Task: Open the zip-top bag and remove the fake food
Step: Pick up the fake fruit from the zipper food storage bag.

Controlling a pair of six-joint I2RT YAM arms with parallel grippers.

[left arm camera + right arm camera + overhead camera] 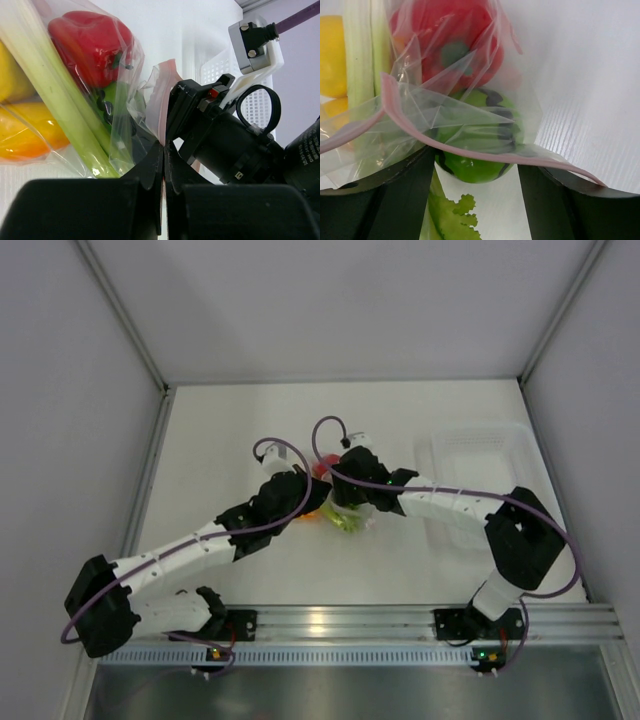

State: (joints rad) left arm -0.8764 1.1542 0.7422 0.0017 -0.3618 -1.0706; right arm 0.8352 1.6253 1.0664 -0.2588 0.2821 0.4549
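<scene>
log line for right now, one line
phase: opening bag | left gripper: shut on bag edge | right gripper: open, at zip strip | food: inside bag

White table (pixel 390 565), pale grey walls (pixel 60 390), metal frame rails (pixel 120 310)

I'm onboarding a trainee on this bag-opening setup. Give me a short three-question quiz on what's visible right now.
1. True or false: the red pepper is inside the zip-top bag.
2. Which is open? A left gripper; B right gripper; C both.
3. Fill in: the bag's zip strip is coloured ____.

Key: 1 true; 2 B; 3 pink.
</scene>
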